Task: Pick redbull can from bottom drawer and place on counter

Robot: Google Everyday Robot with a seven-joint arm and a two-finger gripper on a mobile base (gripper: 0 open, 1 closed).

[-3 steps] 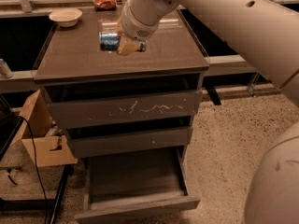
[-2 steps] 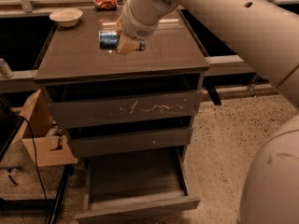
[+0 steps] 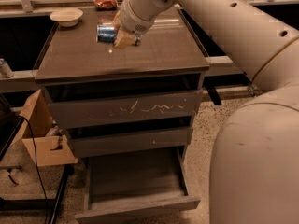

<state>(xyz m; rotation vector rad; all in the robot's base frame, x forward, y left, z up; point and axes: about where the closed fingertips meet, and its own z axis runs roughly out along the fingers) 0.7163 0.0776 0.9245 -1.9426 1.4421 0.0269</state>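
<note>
The redbull can (image 3: 105, 33), blue and silver, lies sideways over the back middle of the glossy counter (image 3: 154, 50). My gripper (image 3: 117, 34) reaches in from the upper right and is shut on the can's right end. I cannot tell whether the can touches the counter. Far below, the bottom drawer (image 3: 135, 178) is pulled out, and its grey floor shows bare.
A white bowl (image 3: 66, 16) sits at the counter's back left corner, with a red snack bag (image 3: 105, 2) behind it on the ledge. A pale can (image 3: 5, 68) stands on the left shelf. A cardboard box (image 3: 39, 134) and cables lie left of the cabinet.
The gripper and the can have shifted slightly toward the back of the counter. The drawers have not moved.
</note>
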